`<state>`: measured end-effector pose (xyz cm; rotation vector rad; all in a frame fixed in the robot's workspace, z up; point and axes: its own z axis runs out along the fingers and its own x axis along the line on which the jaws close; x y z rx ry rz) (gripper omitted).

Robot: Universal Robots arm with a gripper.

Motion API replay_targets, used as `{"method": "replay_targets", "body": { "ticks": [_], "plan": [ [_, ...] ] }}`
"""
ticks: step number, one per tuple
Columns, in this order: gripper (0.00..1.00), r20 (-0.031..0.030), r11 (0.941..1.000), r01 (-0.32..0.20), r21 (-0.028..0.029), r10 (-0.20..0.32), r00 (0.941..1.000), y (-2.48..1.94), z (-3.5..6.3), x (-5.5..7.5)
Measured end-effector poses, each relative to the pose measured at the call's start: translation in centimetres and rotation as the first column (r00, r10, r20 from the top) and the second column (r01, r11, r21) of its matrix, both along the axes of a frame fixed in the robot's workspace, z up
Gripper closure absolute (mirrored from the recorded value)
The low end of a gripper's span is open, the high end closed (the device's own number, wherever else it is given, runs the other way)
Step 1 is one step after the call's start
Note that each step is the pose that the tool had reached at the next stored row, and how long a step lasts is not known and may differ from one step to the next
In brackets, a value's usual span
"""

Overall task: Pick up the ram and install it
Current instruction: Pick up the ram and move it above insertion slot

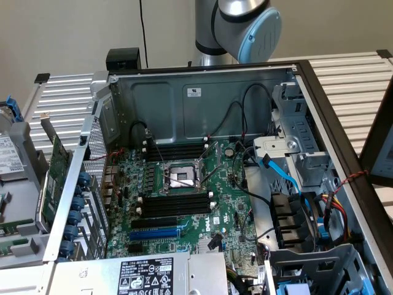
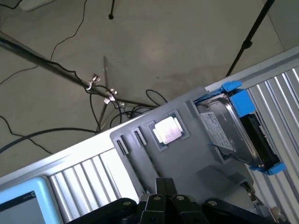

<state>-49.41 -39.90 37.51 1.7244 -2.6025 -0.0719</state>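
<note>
Above the grey plastic tray (image 2: pixel 140 163) beside the blue-framed hard drive (image 2: pixel 219 130) on the slatted metal worktop (image 2: pixel 84 177), hovering with black pincer (image 2: pixel 164 196), grip state impossible to tell; cannot place the ram either.

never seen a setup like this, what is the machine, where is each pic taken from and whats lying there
The silver and blue jointed tube is a robot arm. One picture comes from a camera off the arm, looking into an open grey metal computer case with a green motherboard and long black memory slots with white end clips. The other comes from a camera on the arm's wrist: the black gripper is over a grey plastic tray holding a square silver processor chip and a silver hard drive in a blue bracket. Whether the gripper holds anything, I cannot tell.
</note>
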Motion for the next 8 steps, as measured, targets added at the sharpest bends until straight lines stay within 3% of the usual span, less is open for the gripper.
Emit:
{"method": "replay_targets", "body": {
  "ticks": [4, 8],
  "plan": [
    [0.89, 0.0, 0.9973, -0.073, 0.0, 0.073, 0.9973, 0.0, 0.0, 0.0],
    [0.89, 0.0, 0.9894, -0.145, 0.0, 0.145, 0.9894, 0.0, 0.0, 0.0]
  ]
}}
